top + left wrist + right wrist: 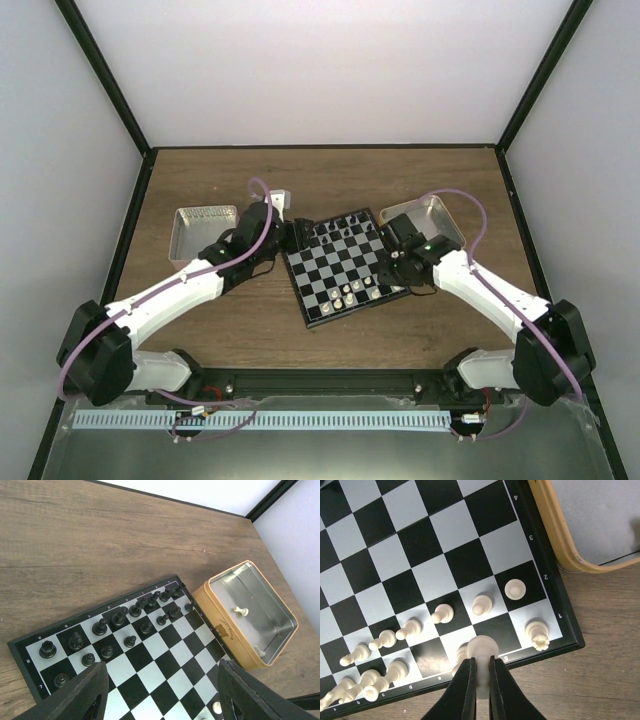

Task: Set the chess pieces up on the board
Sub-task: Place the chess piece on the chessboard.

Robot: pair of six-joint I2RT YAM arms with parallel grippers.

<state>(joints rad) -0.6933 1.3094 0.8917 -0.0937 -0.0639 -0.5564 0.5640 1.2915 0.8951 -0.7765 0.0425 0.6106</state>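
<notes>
Your brown wood-grain counter shows bare wood between the arm bases and the small square chessboard with black and pale grey checks, which sits turned at an angle near the middle. A rectangular silver metal tray lies off the board's left far corner, well apart from it. A rectangular orange-tan tin sits just beside the board's right border, with a cream-white chessman lying on its metal floor. Your left tool hangs above the board's left far part with its jaws apart and nothing between them. Your right tool is at the board's near border, clamped on a pale cream-white chess piece over the first rank. Bare checks run across the board's middle. The tiny black chessmen fill the two far ranks. A line of cream-white pawns stands on the second rank, and a cream-white rook occupies the near right corner square, close to the border.
</notes>
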